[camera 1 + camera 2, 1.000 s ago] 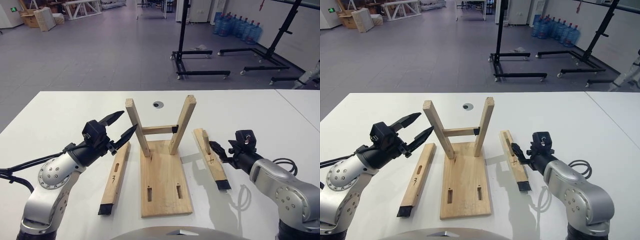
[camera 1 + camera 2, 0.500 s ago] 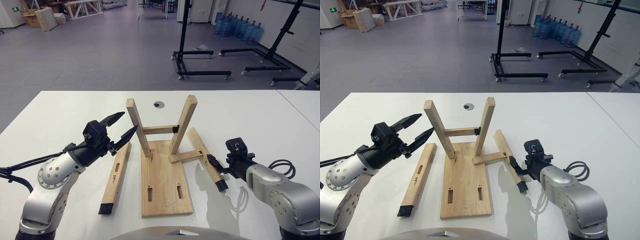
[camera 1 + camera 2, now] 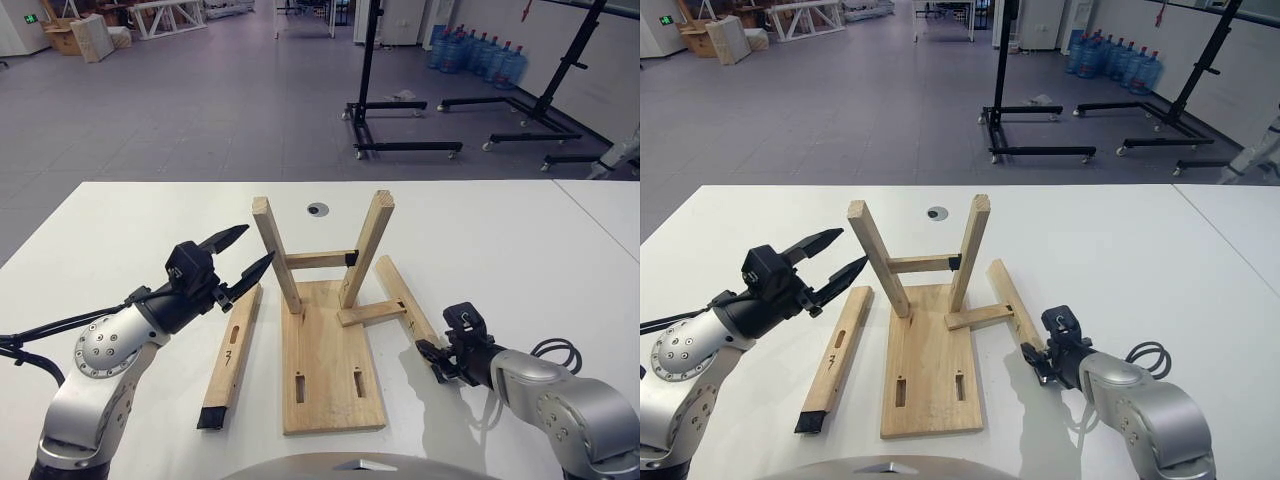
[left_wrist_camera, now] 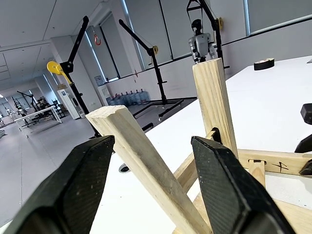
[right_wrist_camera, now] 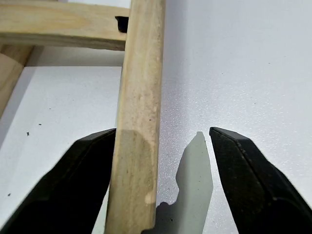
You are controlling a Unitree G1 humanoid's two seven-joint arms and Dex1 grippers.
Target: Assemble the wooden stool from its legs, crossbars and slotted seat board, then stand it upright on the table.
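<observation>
The slotted seat board (image 3: 330,385) lies flat on the white table (image 3: 120,220). Two legs (image 3: 275,255) (image 3: 365,250) stand in its far slots, tilted outward, joined by a crossbar (image 3: 318,260). A loose leg (image 3: 230,360) lies left of the board. Right of the board lies another leg (image 3: 405,300); its crossbar (image 3: 372,313) rests on the board's edge. My left gripper (image 3: 258,242) hovers open just left of the left upright leg (image 4: 146,165). My right gripper (image 3: 440,360) is open at the near end of the right leg (image 5: 139,122), which lies against one finger (image 5: 92,185).
A round cable hole (image 3: 317,209) sits in the table behind the stool. A black cable (image 3: 560,350) loops beside my right arm. Black wheeled racks (image 3: 400,110) stand on the floor beyond the far edge. Bare table extends to both sides.
The right leg piece has turned, and its crossbar now lies on the seat board. My right gripper has slid back along that leg to its near end. The left arm has not moved.
</observation>
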